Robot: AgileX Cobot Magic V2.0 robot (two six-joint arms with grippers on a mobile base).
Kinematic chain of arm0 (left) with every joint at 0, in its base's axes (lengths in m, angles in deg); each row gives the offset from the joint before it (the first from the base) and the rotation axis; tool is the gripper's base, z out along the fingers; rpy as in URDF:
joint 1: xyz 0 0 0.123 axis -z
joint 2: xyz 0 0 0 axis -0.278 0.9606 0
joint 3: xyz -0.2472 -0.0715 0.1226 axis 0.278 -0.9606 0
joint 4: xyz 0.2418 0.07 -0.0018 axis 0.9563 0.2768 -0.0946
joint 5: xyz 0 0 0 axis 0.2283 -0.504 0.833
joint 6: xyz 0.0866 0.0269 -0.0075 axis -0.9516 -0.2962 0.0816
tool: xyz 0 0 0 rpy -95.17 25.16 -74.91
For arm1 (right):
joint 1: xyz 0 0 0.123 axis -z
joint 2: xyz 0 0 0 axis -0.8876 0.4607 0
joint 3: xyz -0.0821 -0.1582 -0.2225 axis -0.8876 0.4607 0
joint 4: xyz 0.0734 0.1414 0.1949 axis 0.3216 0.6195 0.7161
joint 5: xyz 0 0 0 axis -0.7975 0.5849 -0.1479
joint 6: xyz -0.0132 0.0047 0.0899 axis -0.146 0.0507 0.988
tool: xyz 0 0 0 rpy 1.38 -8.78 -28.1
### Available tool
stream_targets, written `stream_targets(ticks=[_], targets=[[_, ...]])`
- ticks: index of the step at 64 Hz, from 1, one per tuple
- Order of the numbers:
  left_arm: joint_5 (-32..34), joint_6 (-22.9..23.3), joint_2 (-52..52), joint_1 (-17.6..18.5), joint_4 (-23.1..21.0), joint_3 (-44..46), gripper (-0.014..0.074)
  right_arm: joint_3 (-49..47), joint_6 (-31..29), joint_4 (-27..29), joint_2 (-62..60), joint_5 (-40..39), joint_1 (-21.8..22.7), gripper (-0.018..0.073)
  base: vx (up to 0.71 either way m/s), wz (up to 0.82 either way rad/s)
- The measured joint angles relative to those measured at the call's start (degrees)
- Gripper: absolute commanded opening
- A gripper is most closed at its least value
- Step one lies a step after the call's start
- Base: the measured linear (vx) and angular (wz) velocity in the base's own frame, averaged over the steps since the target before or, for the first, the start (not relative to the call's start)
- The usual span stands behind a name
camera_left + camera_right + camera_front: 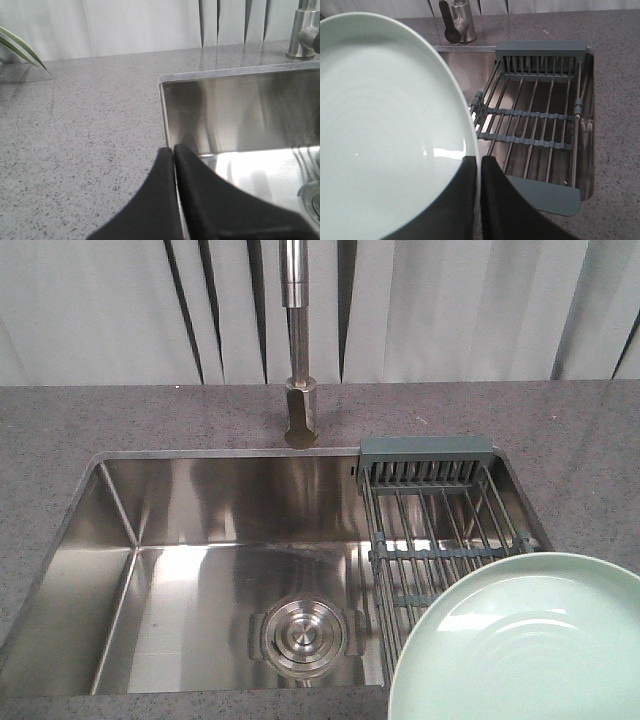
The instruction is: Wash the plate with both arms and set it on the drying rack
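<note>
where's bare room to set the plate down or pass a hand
Bare: the rack wires between slotted end and near bar; the sink floor left of the drain; the counter left of the sink. Crowded: the rack's near end, where the right gripper holds the plate.

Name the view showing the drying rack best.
The right wrist view: the drying rack shows nearly whole, one corner behind the plate. The front view has the plate covering its near end; the left wrist view misses it.

Kitchen w/ steel sink (200, 502), tap (297, 340), drying rack (426, 454)
</note>
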Motion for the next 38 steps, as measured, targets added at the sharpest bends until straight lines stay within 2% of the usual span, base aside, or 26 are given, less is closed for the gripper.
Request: stream_targets(ticks=[38], targets=[[0.00, 0.00, 0.00, 0.00, 0.00, 0.00, -0.0006, 0.00, 0.00, 0.00, 0.00, 0.00, 0.00, -0.0001, 0.02, 0.00]])
